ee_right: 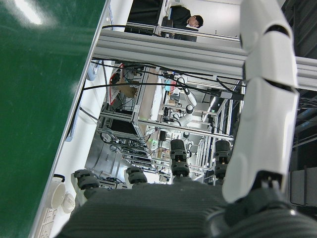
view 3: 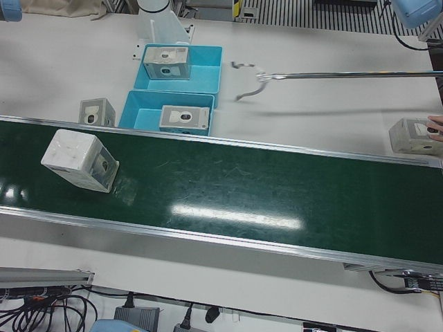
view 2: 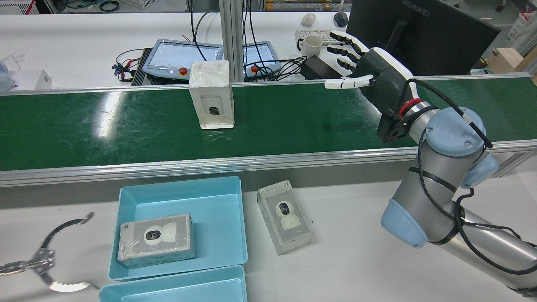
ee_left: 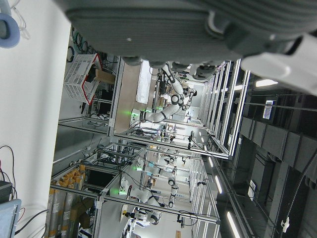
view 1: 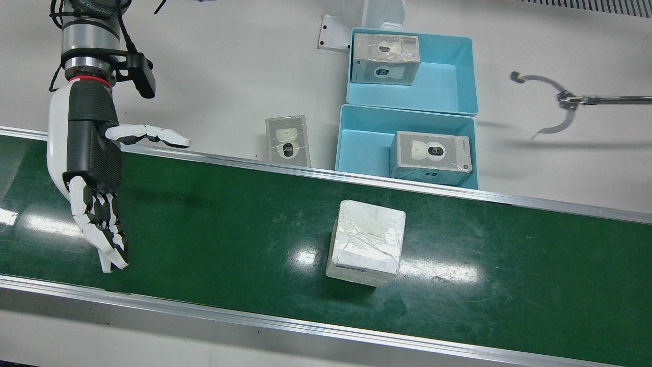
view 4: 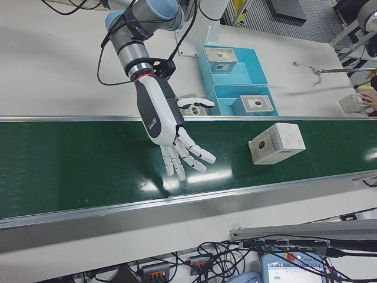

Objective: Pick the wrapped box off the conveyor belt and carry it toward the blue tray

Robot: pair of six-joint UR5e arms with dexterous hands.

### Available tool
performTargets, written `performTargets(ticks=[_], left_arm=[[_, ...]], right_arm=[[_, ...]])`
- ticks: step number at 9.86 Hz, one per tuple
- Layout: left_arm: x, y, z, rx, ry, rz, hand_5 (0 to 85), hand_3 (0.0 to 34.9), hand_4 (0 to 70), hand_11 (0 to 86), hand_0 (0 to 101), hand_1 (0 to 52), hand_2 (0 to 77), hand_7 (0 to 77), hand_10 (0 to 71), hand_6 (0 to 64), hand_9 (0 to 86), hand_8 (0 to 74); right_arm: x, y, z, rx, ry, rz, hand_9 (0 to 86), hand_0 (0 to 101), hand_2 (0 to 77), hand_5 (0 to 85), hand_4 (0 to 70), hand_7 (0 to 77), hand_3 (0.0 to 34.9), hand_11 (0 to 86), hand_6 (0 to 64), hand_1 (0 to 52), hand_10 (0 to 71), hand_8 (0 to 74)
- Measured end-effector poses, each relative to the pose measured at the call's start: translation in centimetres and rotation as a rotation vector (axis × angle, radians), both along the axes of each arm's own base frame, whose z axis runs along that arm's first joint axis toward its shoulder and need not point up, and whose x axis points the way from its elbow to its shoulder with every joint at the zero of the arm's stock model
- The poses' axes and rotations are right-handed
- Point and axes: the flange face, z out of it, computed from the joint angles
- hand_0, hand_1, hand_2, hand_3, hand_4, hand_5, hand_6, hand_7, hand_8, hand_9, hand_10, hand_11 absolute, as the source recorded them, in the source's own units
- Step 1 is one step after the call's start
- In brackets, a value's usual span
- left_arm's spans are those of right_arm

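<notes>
The wrapped box (view 1: 367,242) stands on the green conveyor belt (view 1: 229,224); it also shows in the rear view (view 2: 211,94), the left-front view (view 3: 79,160) and the right-front view (view 4: 277,142). My right hand (view 1: 91,168) hovers over the belt, well to the box's left in the front view, open and empty with fingers spread; it also shows in the rear view (view 2: 365,71) and the right-front view (view 4: 171,130). The near blue tray (view 1: 364,145) lies beside the belt behind the box. Of my left hand (ee_left: 148,25) the dark palm, white thumb and fingertips show.
A second blue tray (view 1: 448,86) sits behind the first; each tray holds a wrapped camera box. Another such box (view 1: 288,140) lies on the white table next to the trays. A metal claw on a rod (view 1: 555,104) hangs over the table on the trays' other side.
</notes>
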Motion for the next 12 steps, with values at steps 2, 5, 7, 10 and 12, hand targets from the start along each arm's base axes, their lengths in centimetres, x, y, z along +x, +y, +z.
performTargets(ticks=[2,5,7,10,12], left_arm=[[0.0,0.0,0.0,0.0,0.0,0.0,0.5,0.0,0.0,0.0,0,0.0,1.1,0.5,0.5,0.0,0.5,0.0],[0.0,0.0,0.0,0.0,0.0,0.0,0.5,0.0,0.0,0.0,0,0.0,0.5,0.5,0.0,0.0,0.0,0.5],[0.0,0.0,0.0,0.0,0.0,0.0,0.5,0.0,0.0,0.0,0,0.0,0.5,0.5,0.5,0.0,0.0,0.5],[0.0,0.0,0.0,0.0,0.0,0.0,0.5,0.0,0.0,0.0,0,0.0,0.5,0.5,0.5,0.0,0.5,0.0],[0.0,0.0,0.0,0.0,0.0,0.0,0.5,0.0,0.0,0.0,0,0.0,1.1,0.5,0.0,0.0,0.0,0.5]], right_arm=[[-0.7,0.1,-0.2,0.002,0.005,-0.009,6.0,45,15.8,17.5,3.8,17.5,30.3,6.0,0.0,13.1,2.7,1.1],[-1.9,-0.5,-0.5,-0.001,0.012,-0.016,6.0,45,15.8,17.5,3.8,17.5,30.3,6.0,0.0,13.1,2.7,1.1],[-2.4,-0.9,-0.8,-0.002,0.015,-0.017,6.0,45,15.8,17.5,4.9,17.5,31.3,6.0,0.0,13.1,2.7,1.1],[-3.1,-1.5,-1.4,-0.001,0.015,-0.019,6.0,45,15.8,18.5,4.9,18.0,30.1,6.0,0.0,13.1,2.7,0.5],[-3.5,-1.9,-1.7,-0.001,0.015,-0.018,6.0,45,15.8,18.5,6.5,18.0,30.0,6.0,0.0,13.1,2.7,1.1]])
